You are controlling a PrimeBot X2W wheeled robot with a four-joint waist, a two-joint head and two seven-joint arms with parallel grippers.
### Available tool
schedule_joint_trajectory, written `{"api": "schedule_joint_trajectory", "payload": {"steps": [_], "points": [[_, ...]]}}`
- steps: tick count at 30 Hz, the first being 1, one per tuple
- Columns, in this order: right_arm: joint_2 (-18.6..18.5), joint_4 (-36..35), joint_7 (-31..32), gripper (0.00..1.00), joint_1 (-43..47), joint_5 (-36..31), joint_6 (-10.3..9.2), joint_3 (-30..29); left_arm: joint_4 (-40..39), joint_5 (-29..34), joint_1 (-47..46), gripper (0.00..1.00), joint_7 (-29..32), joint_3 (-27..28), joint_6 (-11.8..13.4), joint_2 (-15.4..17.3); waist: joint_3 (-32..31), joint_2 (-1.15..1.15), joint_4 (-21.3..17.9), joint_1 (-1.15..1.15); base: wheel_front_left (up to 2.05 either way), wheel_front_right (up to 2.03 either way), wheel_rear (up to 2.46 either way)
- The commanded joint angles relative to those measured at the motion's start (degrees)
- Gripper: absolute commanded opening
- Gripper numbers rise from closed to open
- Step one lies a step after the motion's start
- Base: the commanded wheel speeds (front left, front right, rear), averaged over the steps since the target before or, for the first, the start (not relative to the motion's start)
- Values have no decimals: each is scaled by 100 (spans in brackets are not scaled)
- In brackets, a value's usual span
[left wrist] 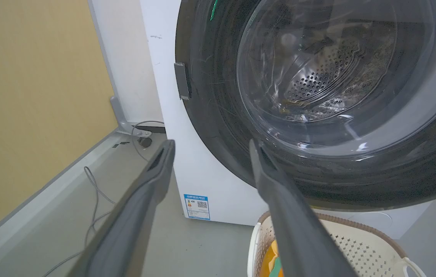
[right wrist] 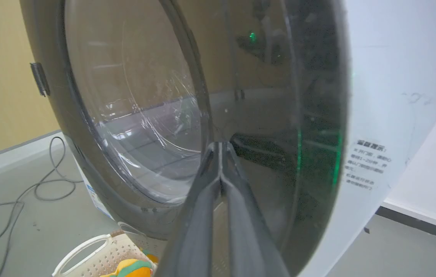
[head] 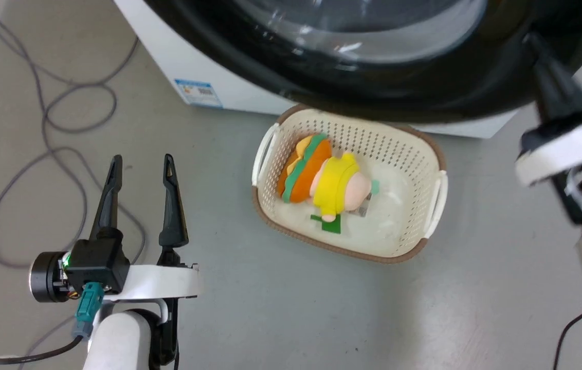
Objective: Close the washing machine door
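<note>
One washing machine (head: 229,87), one washing machine door (head: 424,95), one cream basket (head: 404,154), one plush toy (head: 322,177).

White forearm (head: 116,339), teal connector (head: 88,303), black-housed left end effector (head: 142,159), dark fingers (head: 107,200)

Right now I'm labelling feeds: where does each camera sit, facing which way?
Head view: on the head, looking down at floor, basket, washing machine door; open left claw, right claw.
Left wrist view: on that wrist, facing the door's glass between spread fingers.
Right wrist view: on that wrist, facing the door's black rim along shut fingers.
Shared: door and basket, all three.
</note>
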Motion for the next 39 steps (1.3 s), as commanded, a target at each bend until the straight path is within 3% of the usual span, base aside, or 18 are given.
{"api": "schedule_joint_trajectory", "payload": {"steps": [1,13,21,25,34,39], "points": [[-74,169,-24,0,-254,-64,-10,-91,-23,-50,-86,100,-25,-8,38,-1,86,0,75,-1,0,0,0],[-117,1674,-24,0,-1445,-600,-10,-492,-29,-144,-137,100,-25,-70,151,-1,189,0,210,-1,0,0,0],[188,1881,-24,0,-1491,-1107,-10,-1028,5,-139,-106,100,-25,-43,184,-1,77,0,180,-1,0,0,0],[325,1407,-24,0,-1157,-1123,-10,-1102,57,-109,-16,100,-25,2,172,-1,-165,0,90,-1,0,0,0],[719,-837,-24,0,193,-1139,-10,-1421,226,99,251,100,-25,163,51,0,-892,0,-315,-1,0,0,0],[1024,-1630,-24,0,949,-1106,-10,-1433,296,192,432,100,-25,242,11,11,-1226,0,-565,-1,0,0,0]]}}
